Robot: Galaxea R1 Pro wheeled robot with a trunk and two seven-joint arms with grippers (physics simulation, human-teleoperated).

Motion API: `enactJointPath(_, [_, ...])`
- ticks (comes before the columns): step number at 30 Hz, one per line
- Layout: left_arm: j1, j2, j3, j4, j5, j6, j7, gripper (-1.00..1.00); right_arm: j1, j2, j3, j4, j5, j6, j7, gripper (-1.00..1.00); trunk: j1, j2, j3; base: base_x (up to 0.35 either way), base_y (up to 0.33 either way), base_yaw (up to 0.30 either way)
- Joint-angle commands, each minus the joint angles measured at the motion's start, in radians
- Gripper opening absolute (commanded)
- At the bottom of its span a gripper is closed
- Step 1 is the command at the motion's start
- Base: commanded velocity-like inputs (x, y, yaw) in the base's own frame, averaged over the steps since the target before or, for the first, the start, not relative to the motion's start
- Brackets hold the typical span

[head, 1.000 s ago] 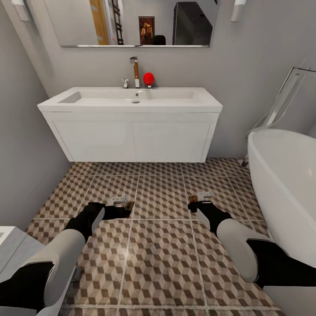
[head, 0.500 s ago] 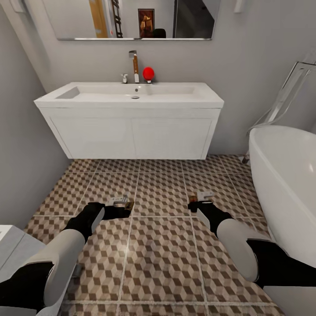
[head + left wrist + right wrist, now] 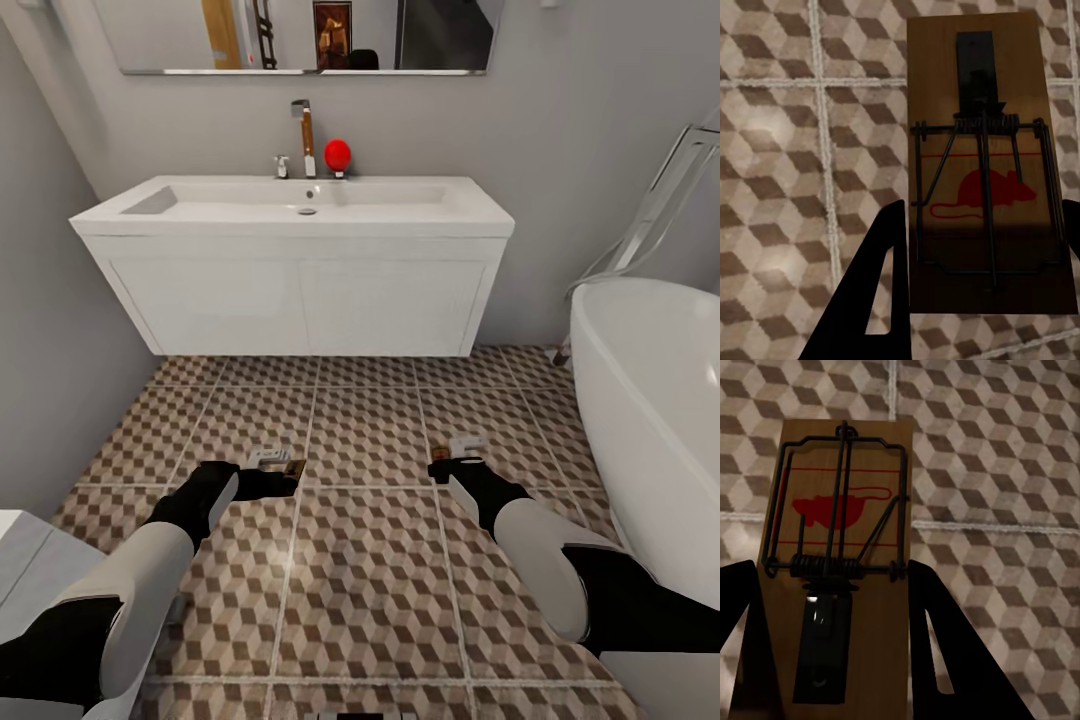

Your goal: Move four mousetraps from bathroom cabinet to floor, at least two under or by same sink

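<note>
You've got a trap (image 3: 982, 172) clamped in L gripper (image 3: 979, 285) & another (image 3: 840, 570) in R gripper (image 3: 832, 652), both light, stiff boards, so hold by edges, clear of wire

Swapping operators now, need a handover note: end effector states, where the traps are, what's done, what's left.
Left end effector: shut on a mousetrap, held above the bathroom floor.
Right end effector: shut on a second mousetrap, also over the tiles.
Both arms face the sink, some way short of it.
Done: two traps carried in front of the sink.
Left: set both down under or beside the sink, then bring the other two traps onto the same floor.
</note>
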Motion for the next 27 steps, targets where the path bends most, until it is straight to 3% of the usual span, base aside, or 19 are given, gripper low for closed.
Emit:
enactJointPath(1, [0.0,-0.001,0.007,-0.001,-0.008,0.005,-0.007,-1.0,0.0,0.001,-0.009,-0.002,0.007,0.006,0.0,-1.0,0.0,0.0,-0.002,0.0,0.0,0.0])
enactJointPath(9, [-0.002,-0.001,0.007,-0.002,-0.009,0.009,-0.007,-1.0,0.0,0.0,-0.009,-0.002,0.008,0.006,0.0,-1.0,0.0,0.0,-0.016,0.0,0.0,0.0])
enactJointPath(17, [-0.063,-0.003,0.007,-0.002,-0.011,0.068,0.049,-1.0,-0.002,-0.001,-0.009,-0.011,0.009,0.007,-0.004,-1.0,0.0,0.0,-0.029,0.0,0.0,0.0])
enactJointPath(27, [-0.074,-0.002,0.008,-0.002,-0.011,0.077,0.06,-1.0,-0.003,0.001,-0.008,-0.057,0.009,0.009,-0.03,-1.0,0.0,0.0,-0.046,0.0,0.0,0.0])
